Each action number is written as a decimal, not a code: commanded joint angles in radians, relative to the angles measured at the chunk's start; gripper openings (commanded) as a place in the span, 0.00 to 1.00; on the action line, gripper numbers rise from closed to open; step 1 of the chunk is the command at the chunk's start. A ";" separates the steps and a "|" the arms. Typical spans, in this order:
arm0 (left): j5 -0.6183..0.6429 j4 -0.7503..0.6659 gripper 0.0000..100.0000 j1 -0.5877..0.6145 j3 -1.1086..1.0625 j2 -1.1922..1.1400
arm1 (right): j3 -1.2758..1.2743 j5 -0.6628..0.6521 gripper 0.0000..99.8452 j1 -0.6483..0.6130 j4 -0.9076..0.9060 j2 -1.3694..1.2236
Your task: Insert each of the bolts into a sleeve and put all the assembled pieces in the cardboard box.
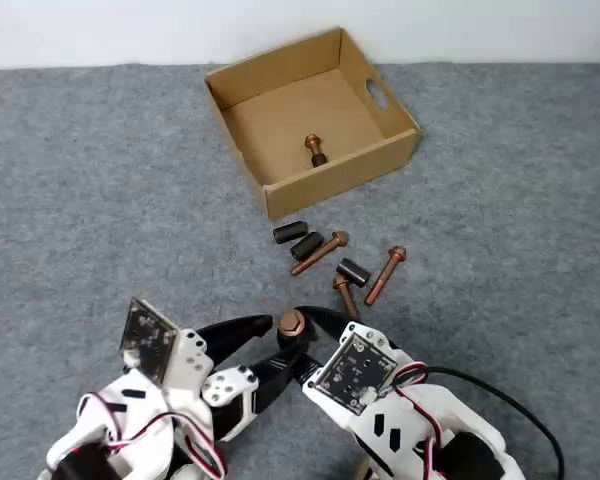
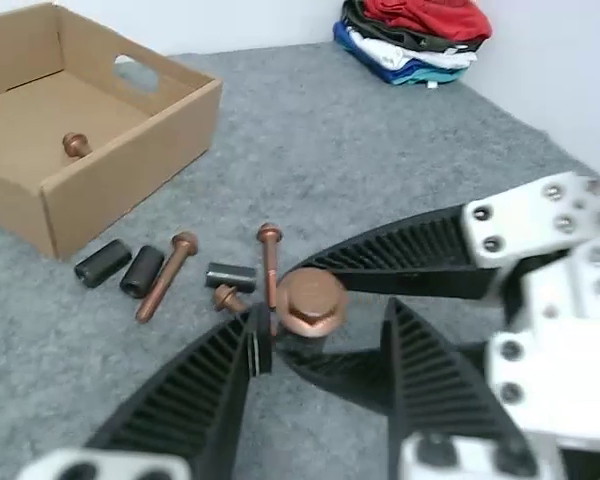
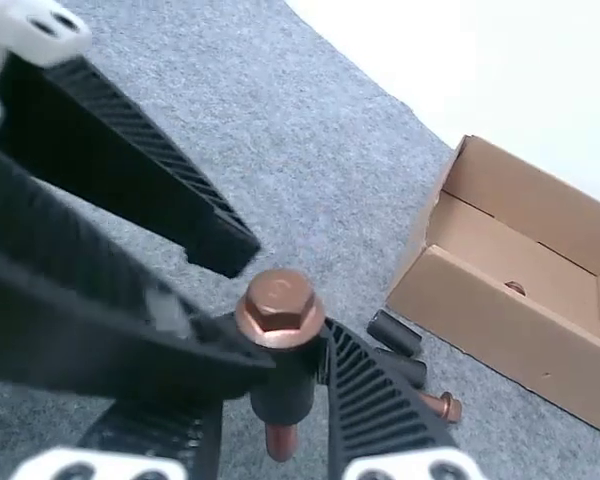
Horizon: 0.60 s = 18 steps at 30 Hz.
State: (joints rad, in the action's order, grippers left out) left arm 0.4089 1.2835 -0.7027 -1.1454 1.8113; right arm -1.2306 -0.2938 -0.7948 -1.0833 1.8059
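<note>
High view showed us the bolt (image 1: pixel 291 323) standing head-up between the two grippers, well apart from the box (image 1: pixel 340 172). The right gripper (image 3: pixel 285 372) was clamped on the sleeve (image 3: pixel 283 390), with the bolt's tip poking out beneath. The left gripper (image 2: pixel 325 320) stood open about the bolt's head, holding nothing. We judged the insertion done: next the left gripper should back clear, then the right gripper must lift its load over the box wall and release beside the finished piece (image 1: pixel 315 150) already inside.
</note>
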 commanded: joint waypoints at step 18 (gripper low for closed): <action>-0.253 -0.175 0.00 0.574 -0.186 0.005 | 0.040 0.207 0.01 0.371 0.022 -0.073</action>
State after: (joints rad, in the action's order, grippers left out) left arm 0.1941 1.1638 -0.1949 -1.2513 1.8113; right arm -1.2290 -0.1297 -0.4818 -1.0833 1.7814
